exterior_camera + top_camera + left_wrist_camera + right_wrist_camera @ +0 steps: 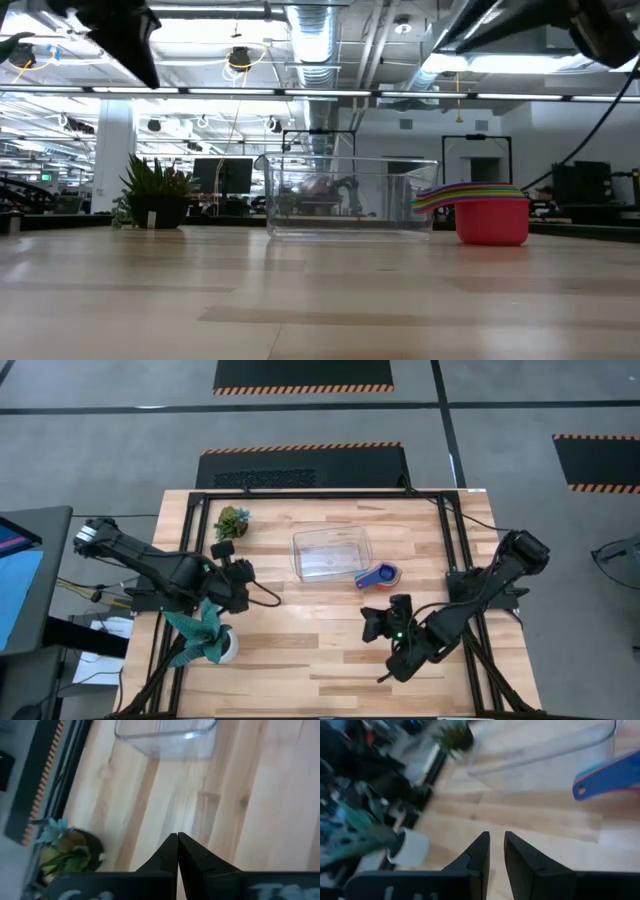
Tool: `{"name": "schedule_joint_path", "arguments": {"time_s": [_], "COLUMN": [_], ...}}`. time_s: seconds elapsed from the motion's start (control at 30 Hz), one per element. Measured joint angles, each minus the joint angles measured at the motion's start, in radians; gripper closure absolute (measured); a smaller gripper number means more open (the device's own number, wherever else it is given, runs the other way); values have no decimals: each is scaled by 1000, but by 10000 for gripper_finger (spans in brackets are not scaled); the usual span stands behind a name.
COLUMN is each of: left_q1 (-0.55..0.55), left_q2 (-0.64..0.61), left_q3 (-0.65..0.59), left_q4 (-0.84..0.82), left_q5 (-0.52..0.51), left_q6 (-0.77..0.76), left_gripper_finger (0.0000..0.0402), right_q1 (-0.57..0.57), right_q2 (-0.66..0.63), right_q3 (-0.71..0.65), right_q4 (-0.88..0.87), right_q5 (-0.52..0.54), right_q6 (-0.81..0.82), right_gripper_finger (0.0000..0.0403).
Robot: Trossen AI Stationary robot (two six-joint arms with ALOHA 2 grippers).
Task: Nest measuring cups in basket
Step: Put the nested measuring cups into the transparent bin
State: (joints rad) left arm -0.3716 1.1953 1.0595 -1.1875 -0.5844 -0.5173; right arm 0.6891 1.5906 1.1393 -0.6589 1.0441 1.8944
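Stack of small coloured plastic measuring cups (380, 575), already nested one in another, sits on the wooden tabletop (300, 650) just outside the clear shallow rectangular plastic basket (331, 552), touching or almost touching its corner on the right-edge side. Low view: red cup at the bottom, rainbow of flat handles fanned out toward the basket wall. High view: dark blue cup on top, handles pointing at the basket. Basket looks empty, so the stack is not yet in it.

Handling, as a judgement: thin hard plastic, very light, stiff, smooth and a bit slippery; not fragile. Cups sit loose in each other, so a tilt could spill the set apart. Best hold is probably across the bunched handles, or pinching the rim wall of the outer cup so the whole stack lifts level. Basket is light too and may slide if bumped.

Right claw (383, 622) sits nearer the front edge than the stack, fingers (480, 851) narrowly parted with nothing between them; right wrist view shows the dark blue handle ahead and off to one side, apart from the fingers. Height above the tabletop is hard to judge; likely raised.

Left claw (235, 585) waits near the left edge, well apart from the cups, fingers (172, 851) pressed together, holding nothing, beside the teal leafy plant in a white pot (208, 632).
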Motion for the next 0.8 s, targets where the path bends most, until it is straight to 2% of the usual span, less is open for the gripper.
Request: {"name": "schedule_joint_path", "arguments": {"time_s": [0.13,0.23,0.33,0.53,0.67,0.8], "left_q1": [33,57,71,79,79,79], "left_q2": [0,10,19,35,36,36], "left_q3": [0,0,0,0,0,0], "left_q4": [90,150,165,152,159,160], "left_q5": [-1,0,6,25,31,31], "left_q6": [46,100,120,110,105,91], "left_gripper_finger": [402,402,402,402,402,401], "right_q1": [12,11,5,-45,-80,-110], "right_q2": [-47,-113,-167,-191,-191,-191], "right_q3": [0,0,0,0,0,0], "right_q4": [-42,-125,-161,-239,-315,-315], "right_q5": [122,134,84,-111,-174,-205], "right_q6": [-29,-67,-157,-526,-686,-848], "right_gripper_finger": [321,325,333,351,362,372]}}
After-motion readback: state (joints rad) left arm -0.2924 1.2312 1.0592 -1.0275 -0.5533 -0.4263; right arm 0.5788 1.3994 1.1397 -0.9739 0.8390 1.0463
